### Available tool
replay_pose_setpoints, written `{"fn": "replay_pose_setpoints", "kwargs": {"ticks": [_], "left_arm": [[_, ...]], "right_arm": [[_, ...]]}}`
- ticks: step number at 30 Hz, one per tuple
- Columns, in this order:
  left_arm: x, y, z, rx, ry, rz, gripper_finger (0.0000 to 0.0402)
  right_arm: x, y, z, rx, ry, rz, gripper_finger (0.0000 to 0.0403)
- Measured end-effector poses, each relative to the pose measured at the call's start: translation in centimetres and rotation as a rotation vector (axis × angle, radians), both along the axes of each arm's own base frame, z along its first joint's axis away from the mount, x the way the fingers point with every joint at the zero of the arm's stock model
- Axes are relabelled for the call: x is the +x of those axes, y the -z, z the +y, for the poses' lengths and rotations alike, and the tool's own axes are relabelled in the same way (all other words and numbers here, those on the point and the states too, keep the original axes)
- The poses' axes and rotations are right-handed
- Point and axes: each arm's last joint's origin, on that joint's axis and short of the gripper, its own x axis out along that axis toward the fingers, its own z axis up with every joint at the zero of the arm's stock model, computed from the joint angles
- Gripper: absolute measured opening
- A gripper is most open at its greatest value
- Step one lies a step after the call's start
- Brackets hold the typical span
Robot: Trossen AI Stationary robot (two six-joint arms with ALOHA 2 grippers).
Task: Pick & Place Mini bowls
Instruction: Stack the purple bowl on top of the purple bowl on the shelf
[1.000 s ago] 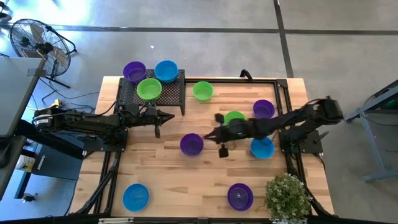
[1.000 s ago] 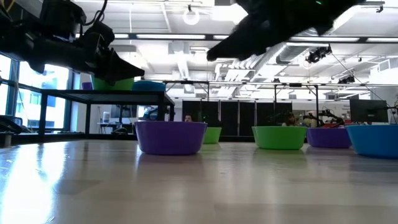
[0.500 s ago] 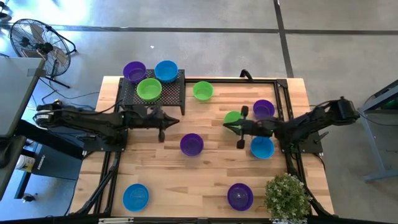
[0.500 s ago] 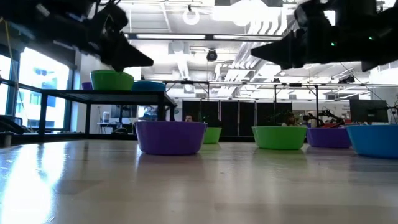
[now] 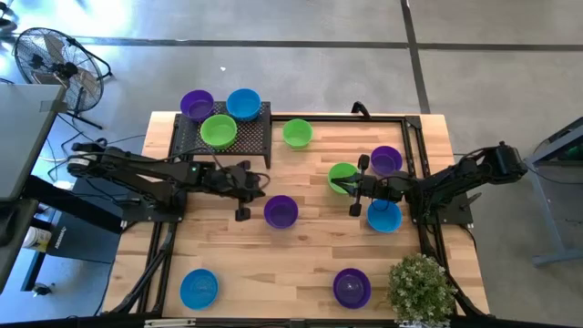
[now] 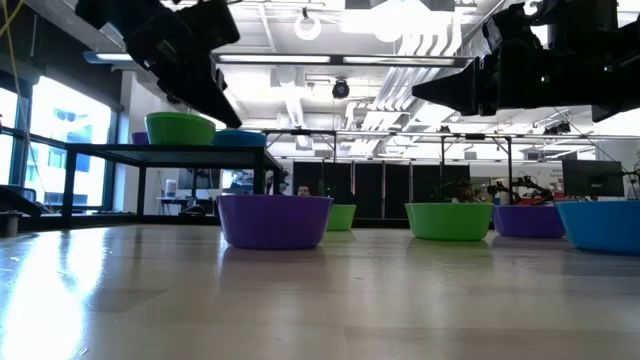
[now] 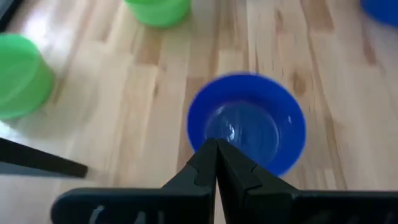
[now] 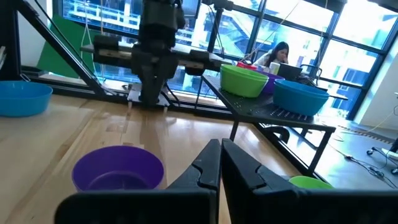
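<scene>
Several mini bowls stand upright on the wooden table (image 5: 301,251). A purple bowl (image 5: 281,211) sits mid-table and also shows in the left wrist view (image 7: 247,127). A green bowl (image 5: 342,175), a purple one (image 5: 386,159) and a blue one (image 5: 383,217) stand to its right. My left gripper (image 5: 258,189) is shut and empty, raised just left of the mid-table purple bowl. My right gripper (image 5: 335,185) is shut and empty, raised over the green bowl's near-left rim. Both grippers are clear of the table in the low view, the left (image 6: 232,118) and the right (image 6: 418,95).
A black mesh rack (image 5: 244,137) at the far left carries a purple (image 5: 197,104), a blue (image 5: 243,103) and a green bowl (image 5: 219,130). Another green bowl (image 5: 297,134) stands beside it. A blue bowl (image 5: 199,287), a purple bowl (image 5: 352,287) and a potted plant (image 5: 421,287) stand along the near edge.
My right gripper has drawn back toward the table's right edge, from beside the mid-table purple bowl to over the green bowl. My left gripper has gone right and toward the near edge, closer to the purple bowl. No bowl has moved.
</scene>
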Motion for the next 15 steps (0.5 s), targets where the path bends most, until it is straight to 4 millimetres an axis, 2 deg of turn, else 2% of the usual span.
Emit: {"fn": "replay_pose_setpoints", "kwargs": {"ticks": [6,11,15], "left_arm": [[2.2,0.2,-1.6,-0.044,0.075,0.159,0.0048],[3.8,1.1,-3.7,-0.038,0.170,0.267,0.0104],[4.9,2.1,-5.5,0.001,0.247,0.315,0.0135]], "right_arm": [[0.0,0.0,0.0,0.000,0.000,0.003,0.0004],[0.0,0.1,0.0,0.000,0.014,0.009,0.0001],[0.0,0.1,0.0,-0.001,0.015,0.016,0.0004]]}}
